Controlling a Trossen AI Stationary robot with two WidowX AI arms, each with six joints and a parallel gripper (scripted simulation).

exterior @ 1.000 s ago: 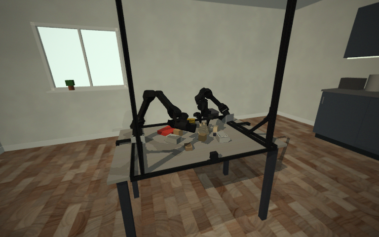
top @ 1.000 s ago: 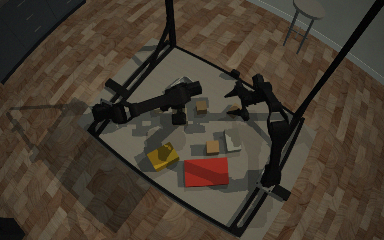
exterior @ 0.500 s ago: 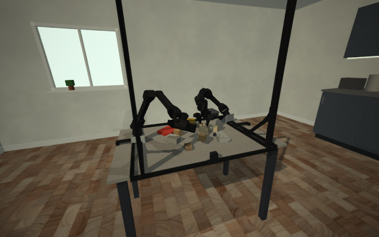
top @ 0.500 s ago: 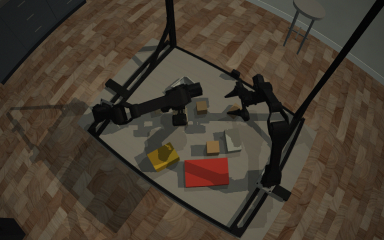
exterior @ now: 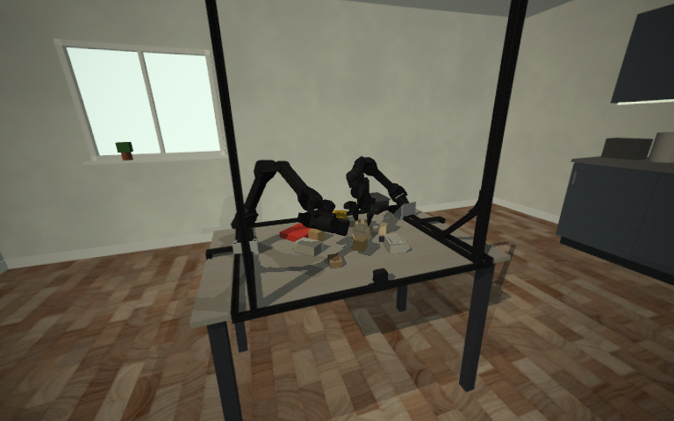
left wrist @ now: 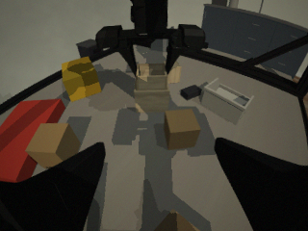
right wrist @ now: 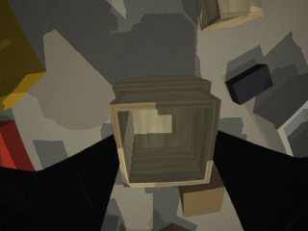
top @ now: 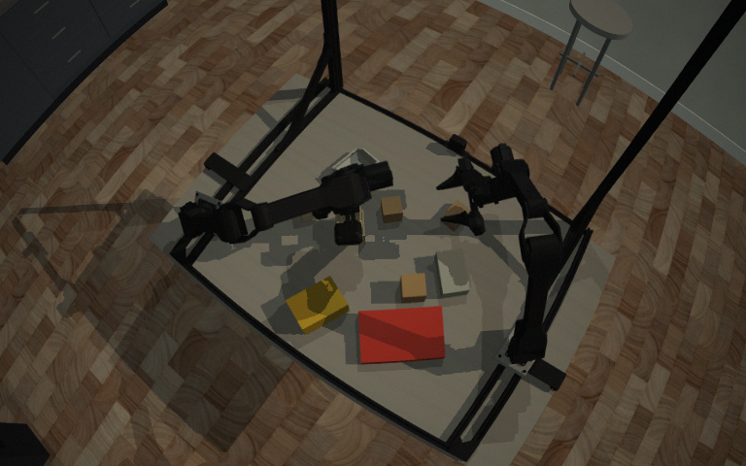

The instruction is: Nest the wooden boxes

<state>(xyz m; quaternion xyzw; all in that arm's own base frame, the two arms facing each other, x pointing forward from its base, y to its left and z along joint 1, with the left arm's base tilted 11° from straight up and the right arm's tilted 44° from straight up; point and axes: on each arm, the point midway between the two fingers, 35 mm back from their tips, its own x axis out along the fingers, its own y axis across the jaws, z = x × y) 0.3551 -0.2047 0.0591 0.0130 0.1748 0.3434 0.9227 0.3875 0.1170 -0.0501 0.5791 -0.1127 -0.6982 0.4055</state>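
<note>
Right gripper grips the held box, mouth up, over the lower box; a sideways offset could catch its rim and tip both. My left gripper gapes wide. The third box sits apart.

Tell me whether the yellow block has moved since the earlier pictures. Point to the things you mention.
No; the yellow block [top: 317, 305] [left wrist: 81, 78] [right wrist: 16, 67] keeps its place beside the red block [top: 401, 335] [left wrist: 29, 130] [right wrist: 13, 146].
</note>
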